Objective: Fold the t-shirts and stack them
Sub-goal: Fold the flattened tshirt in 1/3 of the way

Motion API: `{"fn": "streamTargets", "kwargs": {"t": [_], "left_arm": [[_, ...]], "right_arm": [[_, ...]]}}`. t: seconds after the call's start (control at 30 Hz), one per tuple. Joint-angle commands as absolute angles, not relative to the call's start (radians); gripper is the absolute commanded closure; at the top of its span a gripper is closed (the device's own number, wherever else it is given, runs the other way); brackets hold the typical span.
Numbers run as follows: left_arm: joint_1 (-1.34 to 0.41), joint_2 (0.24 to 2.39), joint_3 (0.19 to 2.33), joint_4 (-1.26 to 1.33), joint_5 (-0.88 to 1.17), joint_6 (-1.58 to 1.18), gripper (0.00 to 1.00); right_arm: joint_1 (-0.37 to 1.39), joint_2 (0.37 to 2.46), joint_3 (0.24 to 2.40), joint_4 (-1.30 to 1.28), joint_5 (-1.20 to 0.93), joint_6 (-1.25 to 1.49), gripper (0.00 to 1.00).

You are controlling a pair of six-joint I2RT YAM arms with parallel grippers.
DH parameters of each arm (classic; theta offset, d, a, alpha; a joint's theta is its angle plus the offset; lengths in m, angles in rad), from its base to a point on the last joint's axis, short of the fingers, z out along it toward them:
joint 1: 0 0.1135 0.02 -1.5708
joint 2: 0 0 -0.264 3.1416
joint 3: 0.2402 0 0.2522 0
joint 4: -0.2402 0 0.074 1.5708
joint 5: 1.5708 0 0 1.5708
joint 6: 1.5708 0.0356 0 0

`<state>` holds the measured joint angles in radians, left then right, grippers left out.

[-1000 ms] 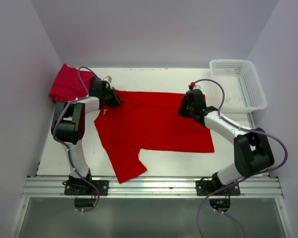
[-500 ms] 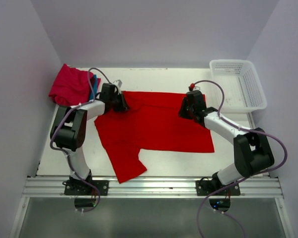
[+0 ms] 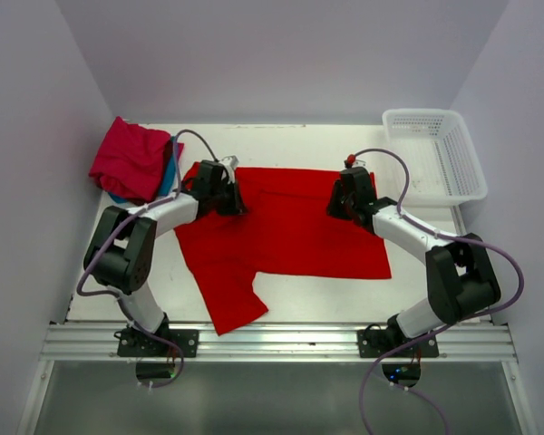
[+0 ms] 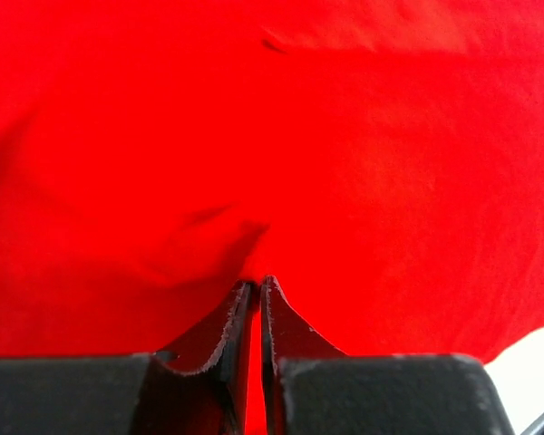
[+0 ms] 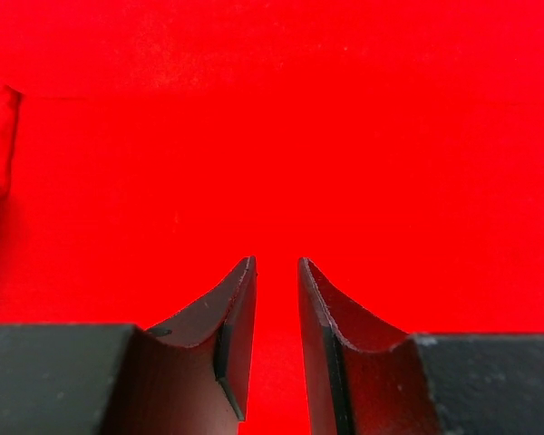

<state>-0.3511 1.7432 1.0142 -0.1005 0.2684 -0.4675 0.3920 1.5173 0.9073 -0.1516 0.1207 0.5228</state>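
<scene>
The bright red t-shirt (image 3: 286, 237) lies spread on the table, one sleeve pointing to the near edge. My left gripper (image 3: 230, 194) is over its far left part and is shut on a pinch of the red cloth (image 4: 208, 245), which bunches at the tips (image 4: 257, 283). My right gripper (image 3: 339, 201) rests low over the shirt's far right part, its jaws a little apart (image 5: 276, 263) with flat red cloth (image 5: 272, 136) under them. The crimson-pink t-shirt (image 3: 127, 161) lies folded at the far left on the teal-blue t-shirt (image 3: 171, 175), of which only an edge shows.
A white mesh basket (image 3: 435, 165) stands at the far right corner. Walls close in the table on the left, back and right. A metal rail (image 3: 272, 342) with the arm bases runs along the near edge.
My left gripper has moved right from the shirt's far left edge, pulling the red cloth inward over the shirt. The right arm has stayed where it was.
</scene>
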Motion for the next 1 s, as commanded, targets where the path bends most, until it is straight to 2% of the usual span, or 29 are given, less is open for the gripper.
{"fn": "streamTargets", "kwargs": {"t": [0.0, 0.03, 0.07, 0.13, 0.2, 0.23, 0.3, 0.33, 0.4, 0.47, 0.5, 0.53, 0.57, 0.6, 0.73, 0.97], "left_arm": [[-0.383, 1.694, 0.986, -0.133, 0.268, -0.456, 0.88], [-0.393, 1.677, 0.971, -0.133, 0.27, -0.463, 0.87], [-0.396, 1.663, 0.962, -0.133, 0.27, -0.468, 0.78], [-0.402, 1.614, 0.933, -0.13, 0.252, -0.482, 0.65], [-0.403, 1.582, 0.92, -0.136, 0.195, -0.489, 0.4], [-0.403, 1.553, 0.916, -0.144, 0.177, -0.491, 0.23], [-0.405, 1.526, 0.917, -0.159, 0.121, -0.492, 0.07], [-0.403, 1.5, 0.917, -0.16, 0.103, -0.495, 0.0], [-0.403, 1.483, 0.913, -0.152, 0.046, -0.497, 0.0], [-0.402, 1.479, 0.905, -0.144, 0.02, -0.491, 0.1], [-0.402, 1.482, 0.896, -0.124, 0.009, -0.488, 0.2], [-0.4, 1.495, 0.89, -0.12, 0.005, -0.491, 0.58], [-0.4, 1.506, 0.887, -0.117, -0.033, -0.494, 0.82], [-0.399, 1.517, 0.879, -0.115, -0.05, -0.5, 0.99], [-0.388, 1.577, 0.845, -0.097, -0.1, -0.525, 1.0], [-0.35, 1.549, 0.764, -0.023, -0.173, -0.552, 1.0]], "right_arm": [[0.396, 1.522, 0.9, -0.123, 0.143, 0.526, 0.71], [0.396, 1.522, 0.9, -0.126, 0.146, 0.526, 0.71], [0.394, 1.523, 0.9, -0.129, 0.147, 0.525, 0.71], [0.393, 1.529, 0.902, -0.127, 0.147, 0.523, 0.7], [0.394, 1.535, 0.902, -0.124, 0.144, 0.528, 0.68], [0.394, 1.542, 0.903, -0.124, 0.14, 0.528, 0.68], [0.394, 1.546, 0.905, -0.124, 0.138, 0.528, 0.67], [0.394, 1.548, 0.907, -0.126, 0.14, 0.528, 0.67], [0.394, 1.546, 0.905, -0.126, 0.14, 0.528, 0.67], [0.396, 1.545, 0.905, -0.127, 0.14, 0.528, 0.67], [0.396, 1.54, 0.904, -0.127, 0.141, 0.526, 0.68], [0.394, 1.537, 0.904, -0.129, 0.141, 0.526, 0.68], [0.396, 1.537, 0.904, -0.13, 0.143, 0.525, 0.7], [0.394, 1.532, 0.902, -0.132, 0.143, 0.525, 0.7], [0.394, 1.523, 0.899, -0.137, 0.147, 0.515, 0.72], [0.394, 1.525, 0.891, -0.132, 0.146, 0.512, 0.75]]}}
